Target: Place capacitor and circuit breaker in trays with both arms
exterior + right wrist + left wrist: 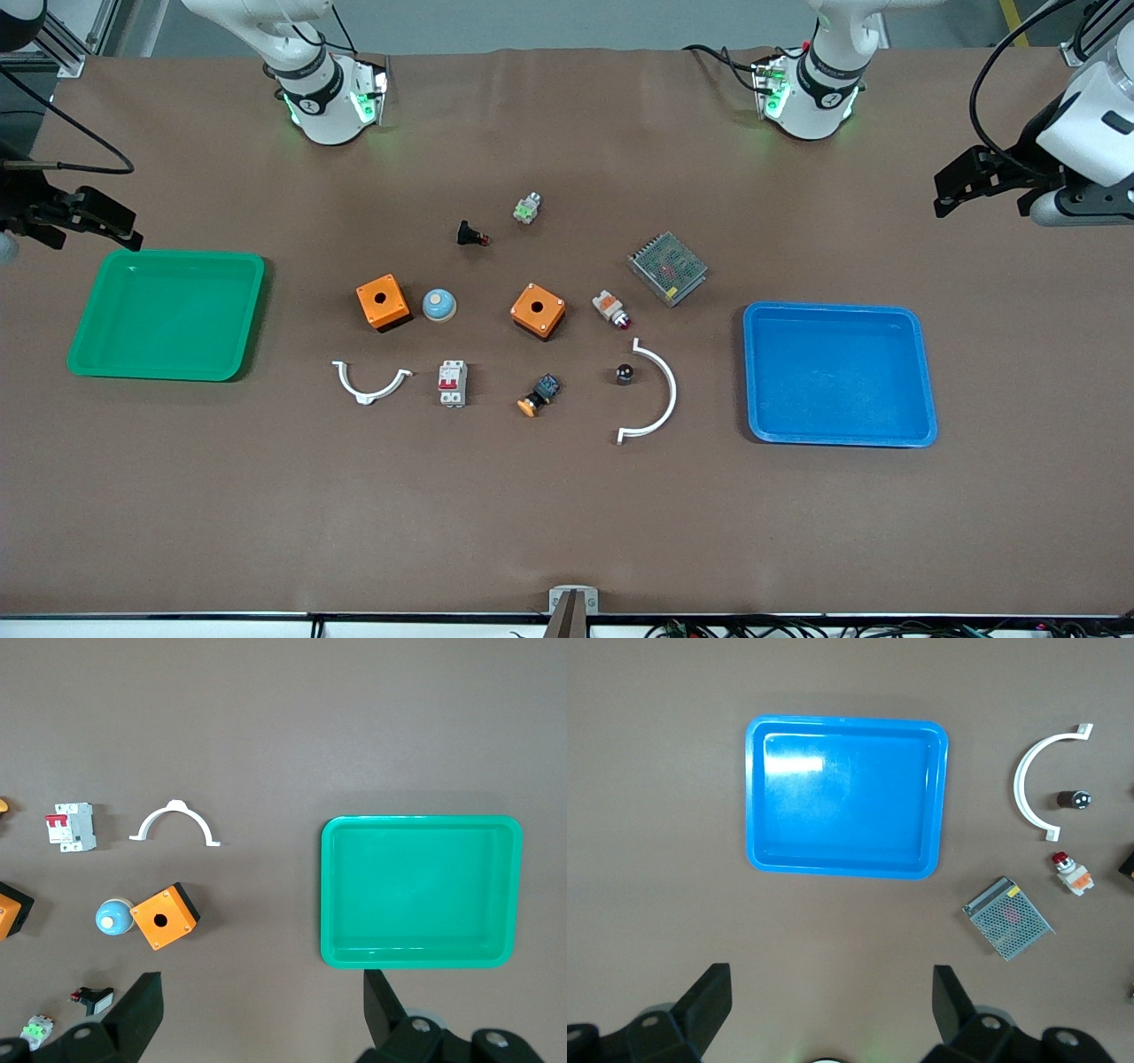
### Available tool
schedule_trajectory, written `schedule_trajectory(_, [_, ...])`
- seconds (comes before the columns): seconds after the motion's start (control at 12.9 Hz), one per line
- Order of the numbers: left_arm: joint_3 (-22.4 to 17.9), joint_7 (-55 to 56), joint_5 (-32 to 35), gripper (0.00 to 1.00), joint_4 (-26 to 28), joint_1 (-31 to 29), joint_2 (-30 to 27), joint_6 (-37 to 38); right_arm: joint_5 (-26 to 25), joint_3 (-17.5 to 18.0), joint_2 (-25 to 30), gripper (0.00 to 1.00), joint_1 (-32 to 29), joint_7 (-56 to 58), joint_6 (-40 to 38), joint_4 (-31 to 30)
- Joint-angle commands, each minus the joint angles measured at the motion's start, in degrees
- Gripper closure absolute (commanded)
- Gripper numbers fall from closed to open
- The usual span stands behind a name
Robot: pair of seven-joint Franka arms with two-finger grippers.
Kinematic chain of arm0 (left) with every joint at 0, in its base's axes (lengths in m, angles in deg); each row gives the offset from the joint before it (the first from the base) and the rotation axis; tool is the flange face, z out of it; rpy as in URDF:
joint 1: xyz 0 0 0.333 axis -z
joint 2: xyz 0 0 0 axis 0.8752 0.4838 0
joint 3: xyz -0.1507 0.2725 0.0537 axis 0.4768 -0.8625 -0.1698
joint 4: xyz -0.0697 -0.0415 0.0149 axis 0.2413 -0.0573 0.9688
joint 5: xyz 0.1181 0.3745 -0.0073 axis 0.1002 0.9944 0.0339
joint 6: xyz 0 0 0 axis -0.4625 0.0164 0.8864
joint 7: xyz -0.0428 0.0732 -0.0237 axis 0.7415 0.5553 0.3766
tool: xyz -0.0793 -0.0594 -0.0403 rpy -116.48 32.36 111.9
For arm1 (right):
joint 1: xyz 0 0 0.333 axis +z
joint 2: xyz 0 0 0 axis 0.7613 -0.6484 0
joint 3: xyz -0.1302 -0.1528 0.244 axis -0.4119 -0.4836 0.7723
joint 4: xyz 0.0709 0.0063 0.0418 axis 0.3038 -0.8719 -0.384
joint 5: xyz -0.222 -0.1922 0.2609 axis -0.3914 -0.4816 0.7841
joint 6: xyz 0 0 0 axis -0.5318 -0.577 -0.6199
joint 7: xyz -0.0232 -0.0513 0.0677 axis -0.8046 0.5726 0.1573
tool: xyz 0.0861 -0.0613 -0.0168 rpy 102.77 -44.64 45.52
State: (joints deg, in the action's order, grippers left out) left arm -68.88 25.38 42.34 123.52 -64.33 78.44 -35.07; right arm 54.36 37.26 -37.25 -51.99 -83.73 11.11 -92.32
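Capacitor [625, 374]: on the table, inside the large white arc [659, 390].
Circuit breaker [453, 383]: beside the small white arc [370, 383].
Left gripper [961, 188]: fingers spread, over the table's left-arm end.
Right gripper [89, 218]: fingers spread, above the green tray [166, 312].

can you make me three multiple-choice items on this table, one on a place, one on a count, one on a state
1. Where does the capacitor lie?
A. in the blue tray
B. inside the curve of the larger white bracket
C. on an orange box

2. How many orange boxes are on the table?
A. one
B. two
C. three

3. In what state is the left gripper?
A. open and holding nothing
B. shut on the circuit breaker
C. shut on the capacitor

Answers:
1 B, the larger white bracket arcs around it, beside the blue tray.
2 B, one orange box and another.
3 A, its fingers stand wide apart above the table; the circuit breaker lies on the table.
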Motion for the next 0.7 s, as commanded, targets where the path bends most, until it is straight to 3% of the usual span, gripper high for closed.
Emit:
schedule_trajectory(0.0, [0.2,-0.5,2.1,0.00,-2.1,-0.3,2.2,0.7,1.0,0.5,1.5,0.00,-1.0,0.4,0.6,-1.2])
schedule_trajectory(0.16, [0.4,-0.4,2.1,0.00,-3.8,0.7,5.1,0.6,1.0,0.5,1.5,0.00,-1.0,0.4,0.4,-1.2])
schedule_trajectory(0.39, [2.2,0.3,7.1,0.00,-8.4,4.9,13.9,-0.7,0.9,0.6,1.3,0.00,-0.8,0.4,0.7,-1.2])
schedule_trajectory(0.62, [2.2,10.3,7.0,0.00,-8.9,10.1,22.1,-10.4,1.0,1.1,-5.1,0.00,4.1,0.1,6.3,-1.2])
